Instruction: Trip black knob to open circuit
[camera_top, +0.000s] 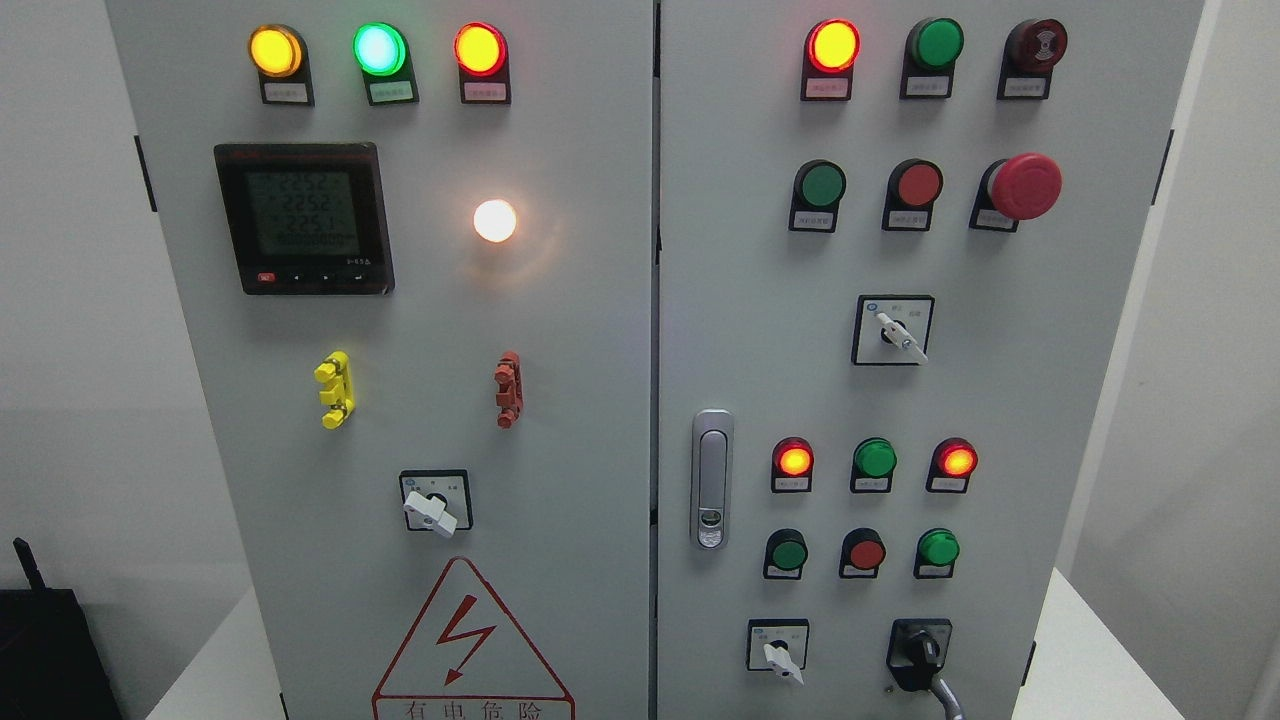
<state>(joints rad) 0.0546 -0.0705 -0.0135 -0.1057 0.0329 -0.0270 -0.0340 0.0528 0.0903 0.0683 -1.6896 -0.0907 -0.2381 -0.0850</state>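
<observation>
We saw the black knob (921, 652) low on the grey cabinet (600, 400), which stood on a white counter (1080, 650) between pale walls; no hand showed.

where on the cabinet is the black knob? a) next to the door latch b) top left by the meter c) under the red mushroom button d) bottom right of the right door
d: the black knob sits at the right door's lower right, beside a white selector switch.
</observation>
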